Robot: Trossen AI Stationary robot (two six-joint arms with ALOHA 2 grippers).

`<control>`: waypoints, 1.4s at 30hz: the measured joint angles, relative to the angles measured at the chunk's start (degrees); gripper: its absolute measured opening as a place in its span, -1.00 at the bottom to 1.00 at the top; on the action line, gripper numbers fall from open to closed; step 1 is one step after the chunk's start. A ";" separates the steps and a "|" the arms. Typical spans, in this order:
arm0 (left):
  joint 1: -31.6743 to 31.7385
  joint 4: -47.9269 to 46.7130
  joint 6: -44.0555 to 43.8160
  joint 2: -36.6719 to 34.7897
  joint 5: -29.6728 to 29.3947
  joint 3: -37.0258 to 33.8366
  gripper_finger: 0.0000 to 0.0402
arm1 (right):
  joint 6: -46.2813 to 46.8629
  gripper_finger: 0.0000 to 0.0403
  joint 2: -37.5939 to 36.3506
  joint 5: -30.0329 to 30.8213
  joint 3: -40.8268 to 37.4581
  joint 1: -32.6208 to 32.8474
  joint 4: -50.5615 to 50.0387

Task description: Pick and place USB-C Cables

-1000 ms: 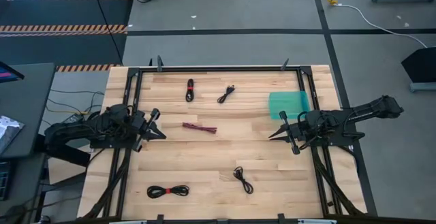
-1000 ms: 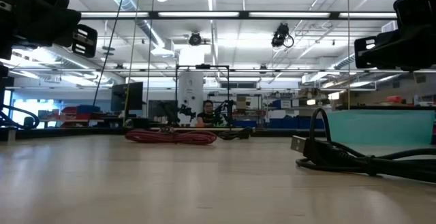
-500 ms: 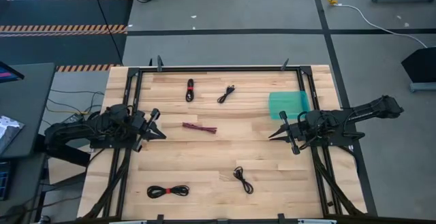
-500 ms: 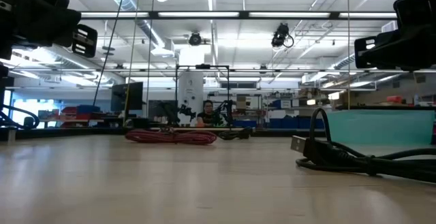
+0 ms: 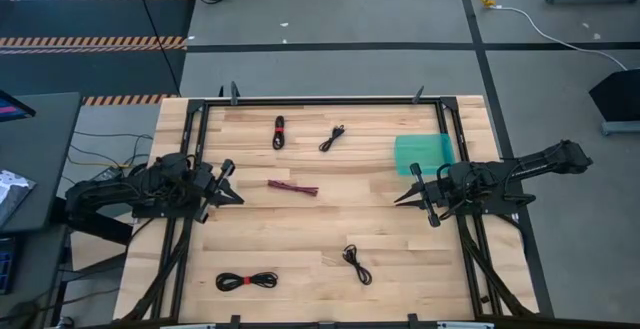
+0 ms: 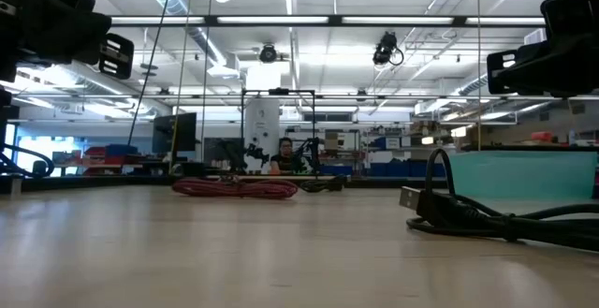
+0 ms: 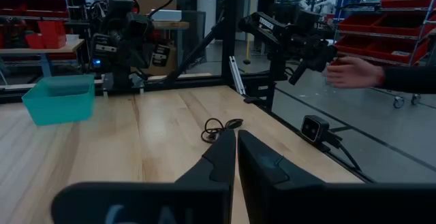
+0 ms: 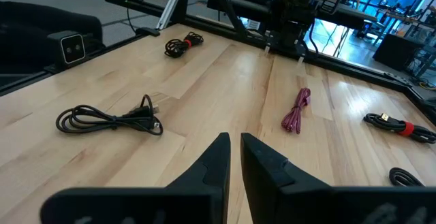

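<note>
Left gripper [image 5: 236, 197] clenched, empty, hovering at table's [image 5: 300, 229] left side; maroon cable [image 5: 293, 187] just ahead of its tips. Right gripper [image 5: 403, 200] slightly open, empty, at right side, beside teal bin [image 5: 424, 153]. Four black cables well apart from both: two toward far edge [image 5: 279, 132] [image 5: 332, 137], two toward near edge [image 5: 246, 281] [image 5: 357, 264].

No change

Across the high and low views, nothing has moved: arms, cables and bin match the earlier pictures.
</note>
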 joint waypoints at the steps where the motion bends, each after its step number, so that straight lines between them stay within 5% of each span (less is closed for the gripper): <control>1: -0.01 0.01 0.01 0.02 0.00 0.00 -0.88 | -0.01 -0.79 0.00 -0.01 -0.01 -0.01 0.00; 28: 0.00 0.00 -0.01 0.02 0.00 0.00 -0.88 | -0.01 -0.79 0.02 0.50 -0.01 -0.01 0.56; 33: -0.02 0.03 0.95 -0.01 0.00 0.00 -0.88 | -1.14 -0.79 0.02 0.60 0.00 -0.01 6.46; 42: -0.04 9.96 -11.44 0.02 0.04 -0.02 -0.88 | 7.60 -0.79 0.01 -0.59 0.01 -0.01 18.62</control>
